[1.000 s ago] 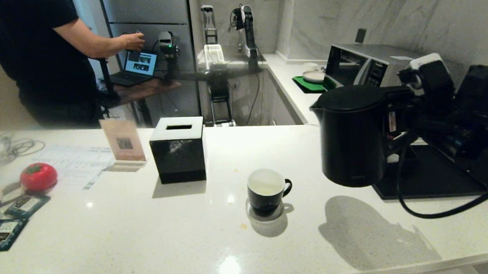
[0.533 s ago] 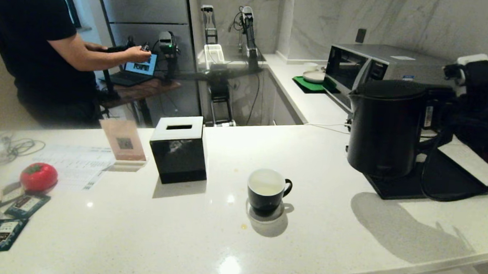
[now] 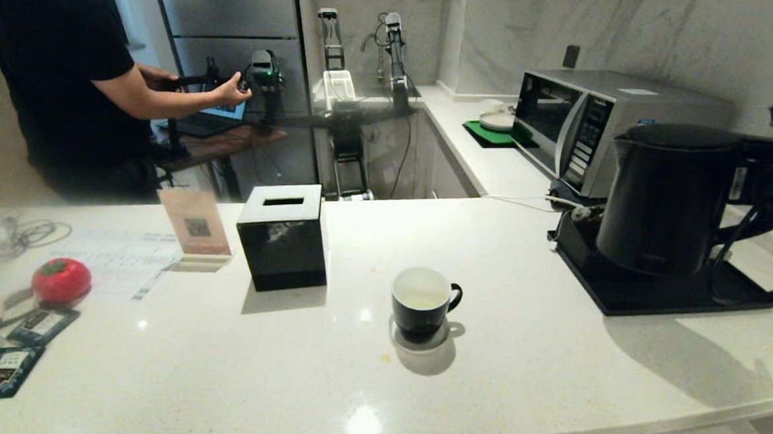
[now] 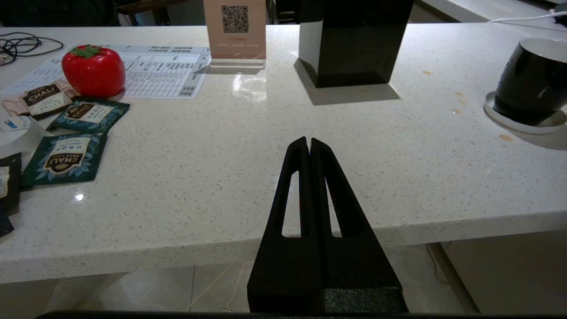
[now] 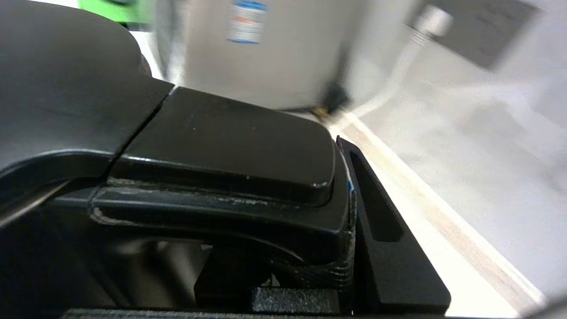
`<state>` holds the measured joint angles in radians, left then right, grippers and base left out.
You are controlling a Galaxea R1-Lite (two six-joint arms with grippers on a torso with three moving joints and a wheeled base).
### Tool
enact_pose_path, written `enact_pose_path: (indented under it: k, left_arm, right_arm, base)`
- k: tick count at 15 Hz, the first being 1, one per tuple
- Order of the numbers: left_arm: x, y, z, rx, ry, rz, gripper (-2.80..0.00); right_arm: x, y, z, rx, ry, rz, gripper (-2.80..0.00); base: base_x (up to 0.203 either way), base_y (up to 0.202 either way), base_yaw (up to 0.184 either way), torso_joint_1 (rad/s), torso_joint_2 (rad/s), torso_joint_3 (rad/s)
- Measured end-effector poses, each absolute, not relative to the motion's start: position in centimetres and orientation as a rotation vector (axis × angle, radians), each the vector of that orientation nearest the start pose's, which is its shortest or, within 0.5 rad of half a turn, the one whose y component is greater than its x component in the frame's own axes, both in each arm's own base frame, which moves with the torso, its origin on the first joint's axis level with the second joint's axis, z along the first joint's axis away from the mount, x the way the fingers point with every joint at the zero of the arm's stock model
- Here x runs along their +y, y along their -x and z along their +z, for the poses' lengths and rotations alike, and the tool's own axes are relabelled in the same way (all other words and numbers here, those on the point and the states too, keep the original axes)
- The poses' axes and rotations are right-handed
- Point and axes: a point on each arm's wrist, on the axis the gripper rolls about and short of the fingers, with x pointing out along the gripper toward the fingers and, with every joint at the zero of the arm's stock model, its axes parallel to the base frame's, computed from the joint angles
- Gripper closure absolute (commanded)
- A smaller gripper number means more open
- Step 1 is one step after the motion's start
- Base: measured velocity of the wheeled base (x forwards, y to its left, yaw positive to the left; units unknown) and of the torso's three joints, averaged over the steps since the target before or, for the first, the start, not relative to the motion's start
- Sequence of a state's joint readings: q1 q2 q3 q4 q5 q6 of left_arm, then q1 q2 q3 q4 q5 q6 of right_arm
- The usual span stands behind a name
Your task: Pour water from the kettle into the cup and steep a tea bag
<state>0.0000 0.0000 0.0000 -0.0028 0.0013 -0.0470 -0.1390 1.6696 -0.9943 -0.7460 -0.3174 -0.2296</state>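
- Marble walls and a steel microwave back this kitchen corner, and a person stands far left at a laptop stand.
- White speckled desk carries a black tissue box, a red tomato-shaped thing, teal sachets and a printed sheet.
- Over the last second I have swung the kettle away from the cup to above its black tray; I judge pouring is finished.
- My right pincer is clamped on the kettle's handle at the far right.
- My left pincer is clenched, empty, at the near desk edge.
- Standing on a coaster, the cup holds pale water; no tea bag visible.
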Motion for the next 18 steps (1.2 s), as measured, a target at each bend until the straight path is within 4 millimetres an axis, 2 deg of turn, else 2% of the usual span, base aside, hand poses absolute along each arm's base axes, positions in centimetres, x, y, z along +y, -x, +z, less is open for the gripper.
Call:
enact_pose_path:
  k: [9,18]
  left_arm:
    - [0.0,2.3,7.6,-0.003,0.047,0.002,0.0]
    - [0.0,2.3,7.6,-0.002,0.047,0.001,0.0]
  right_arm:
    - [-12.5,-30.7,24.2,0.028,0.176,-0.614,0.0]
    - [-19.4,-30.3,23.3,0.046,0.169,-0.661,0.0]
  base:
    - [0.0,0.0,0.0,0.0,0.0,0.0]
    - [0.0,0.0,0.0,0.0,0.0,0.0]
